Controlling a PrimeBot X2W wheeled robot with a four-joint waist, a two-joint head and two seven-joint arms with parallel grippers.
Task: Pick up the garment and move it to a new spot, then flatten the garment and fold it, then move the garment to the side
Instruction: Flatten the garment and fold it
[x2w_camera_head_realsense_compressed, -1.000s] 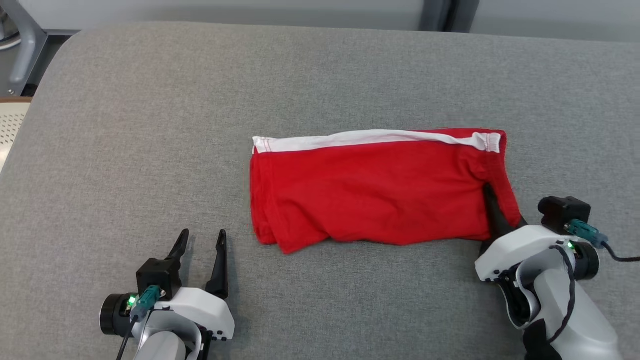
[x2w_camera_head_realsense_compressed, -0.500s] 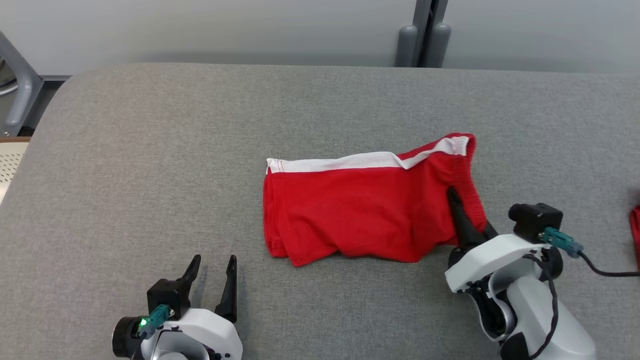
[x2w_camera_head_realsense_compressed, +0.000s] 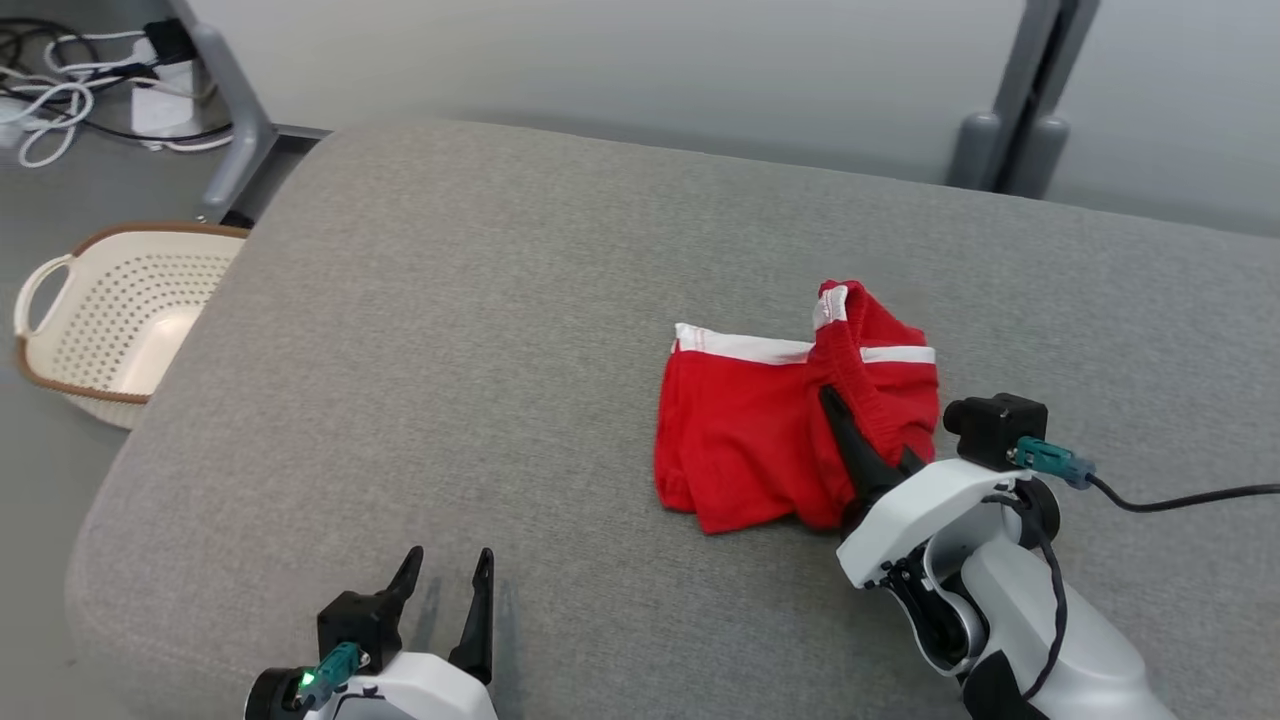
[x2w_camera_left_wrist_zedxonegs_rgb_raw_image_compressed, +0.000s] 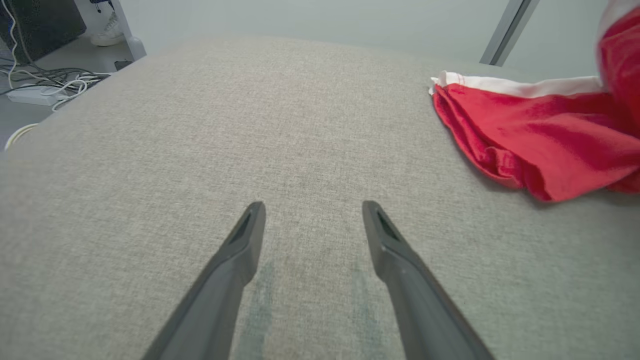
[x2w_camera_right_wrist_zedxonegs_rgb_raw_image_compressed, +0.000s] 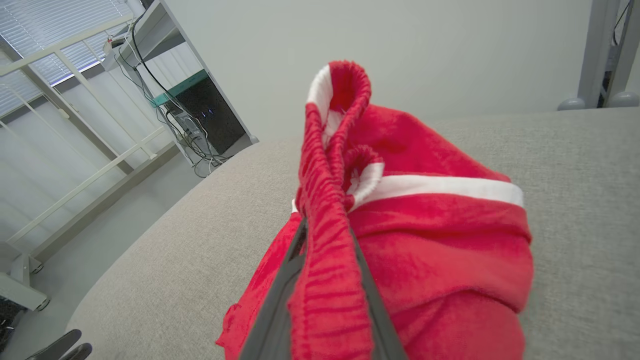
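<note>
Pinching the garment by its waistband end, our right fingers hold it; cloth lies to both left and right. Our left fingers gape empty, lower left.

One red garment, two pincers (left pincer, right pincer), one cream basket, one grey table.

White glossy wrist shells; black camera blocks with teal plugs, black cables, green lights. Left gripper and right gripper: long, tapering dark fingers.
</note>
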